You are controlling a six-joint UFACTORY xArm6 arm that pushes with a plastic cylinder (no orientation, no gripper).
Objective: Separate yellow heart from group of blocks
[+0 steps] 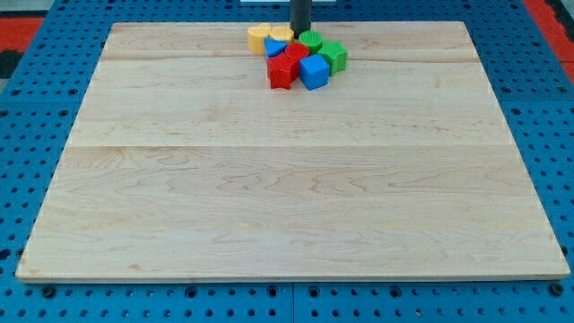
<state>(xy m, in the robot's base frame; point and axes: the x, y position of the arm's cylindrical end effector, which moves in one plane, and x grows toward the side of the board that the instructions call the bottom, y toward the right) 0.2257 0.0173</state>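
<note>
Several blocks sit tightly grouped near the top middle of the wooden board (287,179). Two yellow blocks lie at the group's upper left: what looks like the yellow heart and, to its right, another one. A small blue block (275,48) sits just below them. Two red blocks (293,56) (281,74) and a blue cube (314,72) form the lower part. Two green blocks (310,41) (334,56) are on the right. My tip (300,33) stands at the group's top, between the right-hand yellow block and the upper green block, touching or nearly touching both.
The board lies on a blue perforated table (27,135). Red matting (22,22) shows at the view's top corners. The group is close to the board's top edge (179,24).
</note>
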